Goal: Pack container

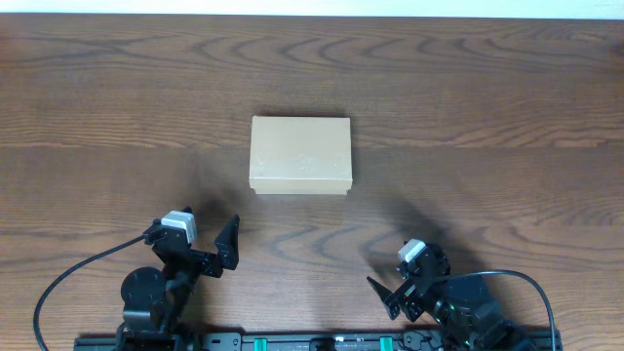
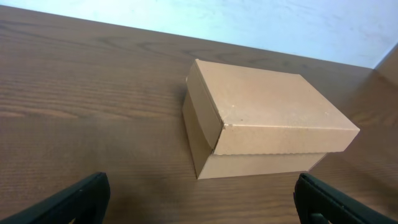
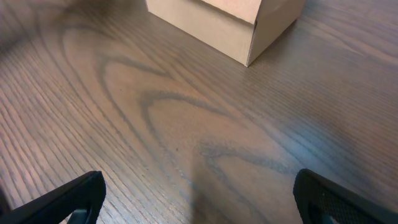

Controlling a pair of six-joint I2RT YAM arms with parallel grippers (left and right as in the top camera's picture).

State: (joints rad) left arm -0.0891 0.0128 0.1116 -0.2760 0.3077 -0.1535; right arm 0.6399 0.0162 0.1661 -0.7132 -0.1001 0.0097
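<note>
At the near edge of the table (image 1: pixel 487 97), both arms sit folded low over their bases, the left gripper (image 2: pixel 200 202) and the right gripper (image 3: pixel 199 199) each with jaws spread wide and empty (only wood grain shows between the dark fingertips in the wrist views). Ahead of them, well apart from either gripper, the container (image 1: pixel 299 154) rests flat near the table's middle. Its flap lid is down and seemingly shut, though I cannot tell whether the side tabs are tucked in.
</note>
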